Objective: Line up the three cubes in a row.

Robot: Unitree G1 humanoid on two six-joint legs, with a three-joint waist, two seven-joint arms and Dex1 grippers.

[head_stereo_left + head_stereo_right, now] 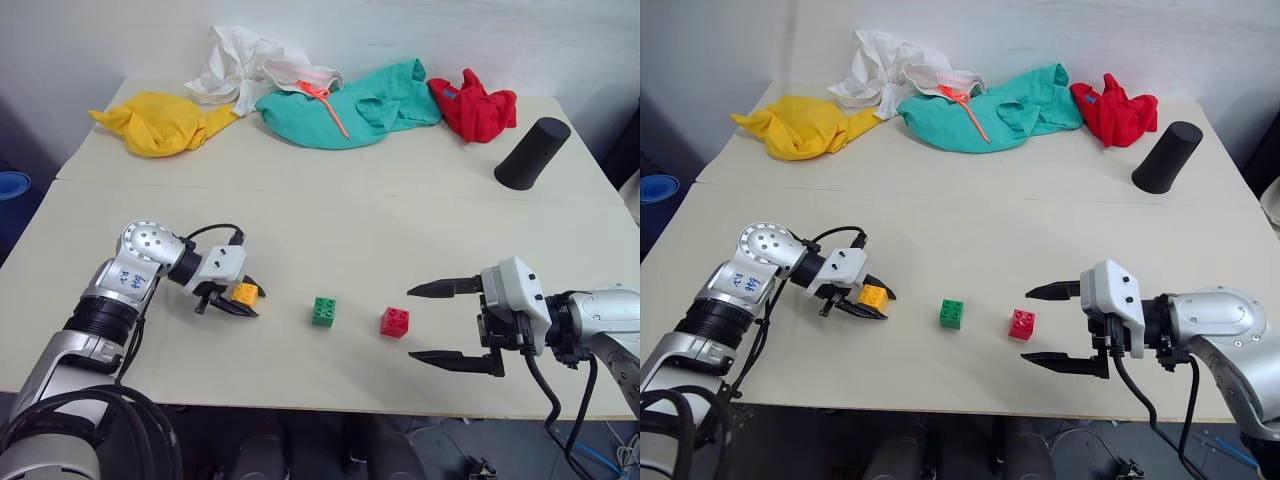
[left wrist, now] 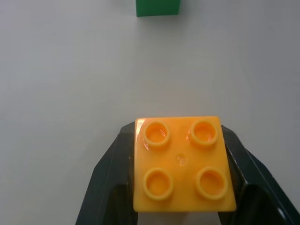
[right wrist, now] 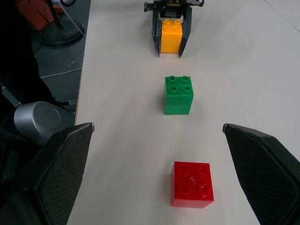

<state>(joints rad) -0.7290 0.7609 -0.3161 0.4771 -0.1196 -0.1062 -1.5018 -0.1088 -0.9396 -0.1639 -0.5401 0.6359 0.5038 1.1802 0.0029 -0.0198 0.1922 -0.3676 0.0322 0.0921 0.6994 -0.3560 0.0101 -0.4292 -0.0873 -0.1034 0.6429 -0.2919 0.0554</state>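
Note:
Three studded cubes stand along the near part of the table. The orange-yellow cube is at the left, and my left gripper is shut on it, low over the table; the left wrist view shows this cube between both black fingers. The green cube stands on the table in the middle, the red cube to its right. My right gripper is open, just right of the red cube, with nothing between its fingers. The right wrist view shows red, green and orange-yellow cubes roughly in one line.
At the back of the table lie a yellow cloth, a white cloth, a teal cloth and a red cloth. A black cylinder stands at the back right. The table's front edge runs close below the cubes.

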